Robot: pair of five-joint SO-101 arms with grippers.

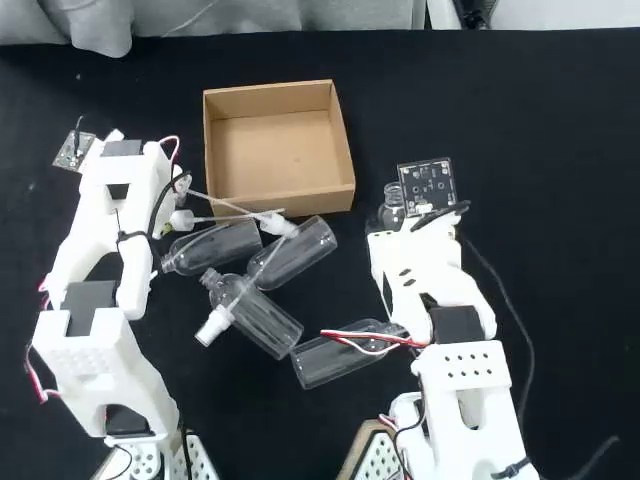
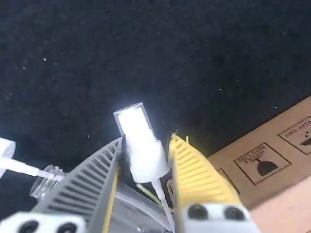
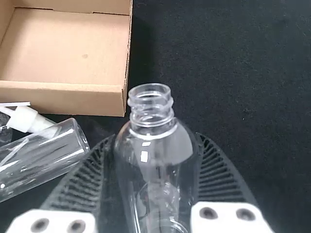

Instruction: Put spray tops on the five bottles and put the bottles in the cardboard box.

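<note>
Left wrist view
- Left hand (image 2: 146, 141): part open, its grey and yellow fingers on either side of a white spray top (image 2: 141, 150). The nozzle end stands past the fingertips and the thin tube trails back between the fingers.
- Open bottle neck (image 2: 46, 174): beside the grey finger, uncapped. A second spray top (image 2: 4, 149) is at its side.
- Cardboard box (image 2: 272, 155): its outer wall lies just beyond the yellow finger.

Right wrist view
- Right hand (image 3: 154, 141): grasping a clear held bottle (image 3: 150, 116) by the body. The neck is open, with no top fitted.
- Loose bottle (image 3: 43, 150): lying on the black counter (image 3: 233, 58) beside the hand, with a loose white top against it.
- Cardboard box: open-topped, beyond the held bottle.

High view
- Held bottle: just off the box's near right corner.
- Left hand: beside the box's near left corner.
- Loose bottle: lying just in front of the box.
- Left bottle (image 1: 215, 245): lying next to the left arm, touching the loose bottle.
- Middle bottle (image 1: 262, 315): lying uncapped, with a loose white top (image 1: 212, 328) against it.
- Near bottle (image 1: 345, 355): lying partly under the right arm.
</note>
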